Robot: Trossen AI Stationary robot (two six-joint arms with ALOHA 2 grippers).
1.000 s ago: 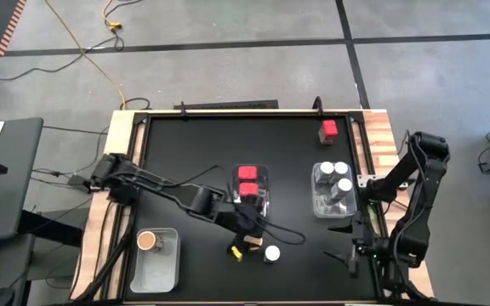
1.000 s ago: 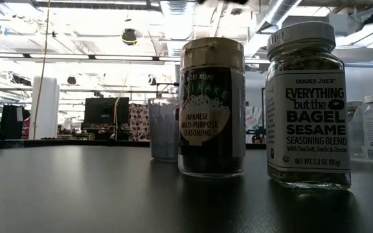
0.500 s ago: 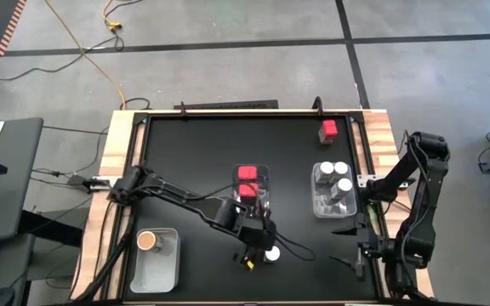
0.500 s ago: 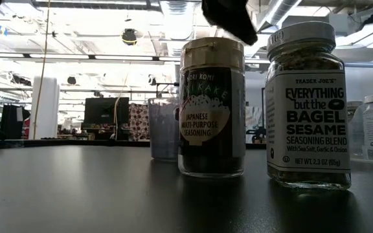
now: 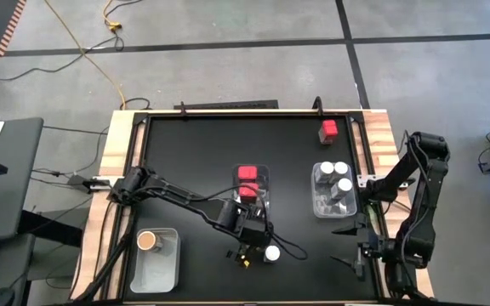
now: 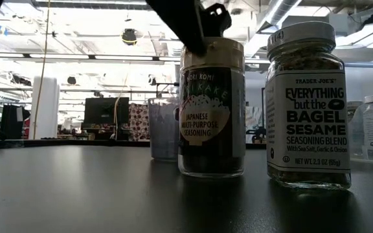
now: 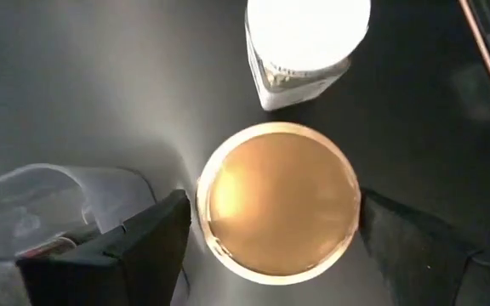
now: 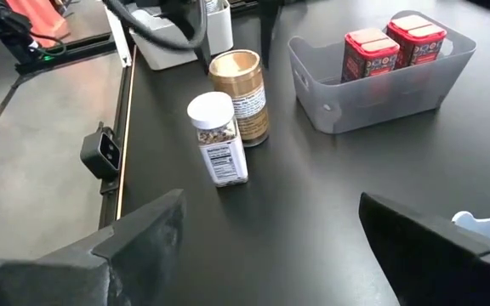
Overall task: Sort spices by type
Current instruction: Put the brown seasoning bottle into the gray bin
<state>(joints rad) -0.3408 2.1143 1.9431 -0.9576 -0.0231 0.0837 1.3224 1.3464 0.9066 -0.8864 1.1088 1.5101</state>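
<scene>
Your left gripper [image 7: 275,229]: spread wide, one finger each side of the tan-lidded jar [image 7: 279,200], not gripping | jar stands upright on the table [image 5: 185,153], white-lidded jar [image 7: 307,42] just beside | your right gripper [image 8: 270,238]: open, near table edge

Both arms are showing as dark, near-black jointed links with rounded housings at the joints. A thin black cable is trailing along the left arm and looping loose near its wrist. The left claw [image 5: 247,254] is wearing a small yellow marking at its tip. The right claw [image 5: 344,245] is ending in two broad, flat, matte black fingers [image 8: 134,242].
</scene>
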